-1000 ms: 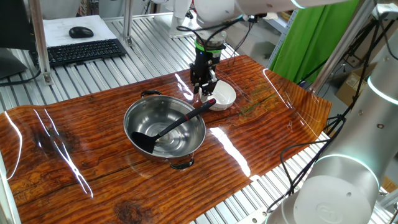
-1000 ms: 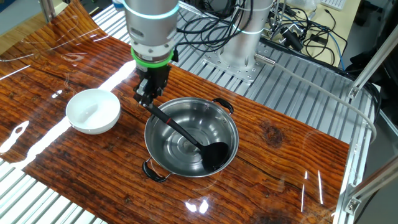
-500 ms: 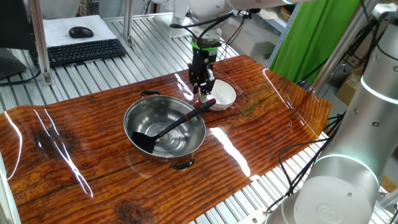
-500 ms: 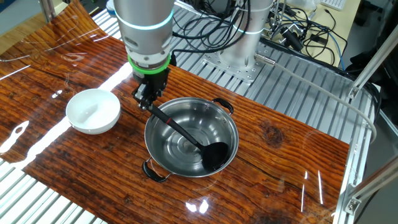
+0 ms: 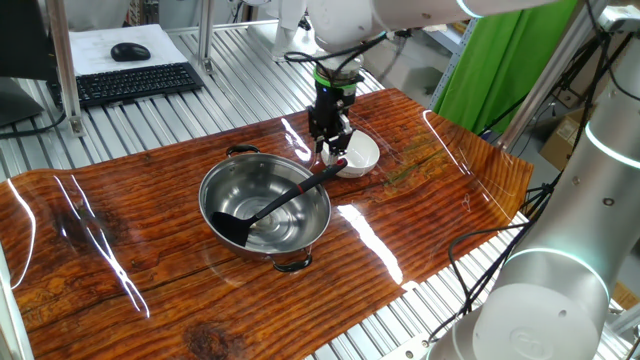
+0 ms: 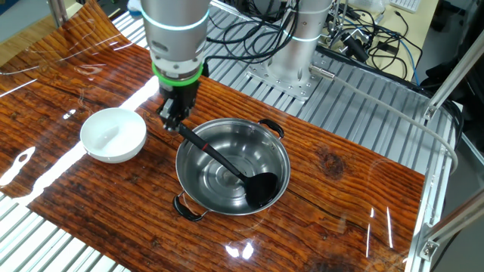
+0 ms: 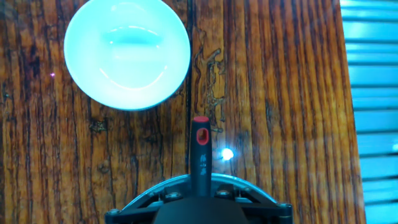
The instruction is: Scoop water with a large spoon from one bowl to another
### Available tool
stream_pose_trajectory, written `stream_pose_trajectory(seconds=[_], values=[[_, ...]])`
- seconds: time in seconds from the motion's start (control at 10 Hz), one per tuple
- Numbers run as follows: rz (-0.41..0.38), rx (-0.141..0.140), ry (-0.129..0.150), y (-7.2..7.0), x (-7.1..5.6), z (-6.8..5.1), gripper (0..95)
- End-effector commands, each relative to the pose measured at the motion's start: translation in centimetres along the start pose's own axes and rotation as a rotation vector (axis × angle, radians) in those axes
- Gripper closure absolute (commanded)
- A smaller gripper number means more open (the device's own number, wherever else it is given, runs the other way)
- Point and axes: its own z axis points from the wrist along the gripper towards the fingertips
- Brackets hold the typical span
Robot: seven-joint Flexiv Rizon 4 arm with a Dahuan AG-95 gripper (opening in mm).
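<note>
Just two bowls, one ladle; pincer part-open above its handle, gripping nothing.

A glossy sheet of red-brown wood-grain board lies across a bench of ribbed aluminium rails, and bright ceiling light glares off it in white streaks. At the far left in one fixed view a black keyboard and a mouse sit on the rails, with a green curtain hanging at the far right. In the other fixed view a tangle of black cables lies at the far side beyond a metal base plate.
</note>
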Motion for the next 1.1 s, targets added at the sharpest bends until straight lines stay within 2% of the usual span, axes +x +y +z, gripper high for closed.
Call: stream_pose_trajectory(seconds=[0.1, 0.5, 1.1], values=[[0.001, -0.002, -0.003, -0.1, 0.0, 0.3, 57.0], [-0.004, -0.012, -0.007, -0.2, -0.2, 1.4, 57.0], [0.009, -0.024, -0.002, -1.1, 0.4, 2.2, 57.0]])
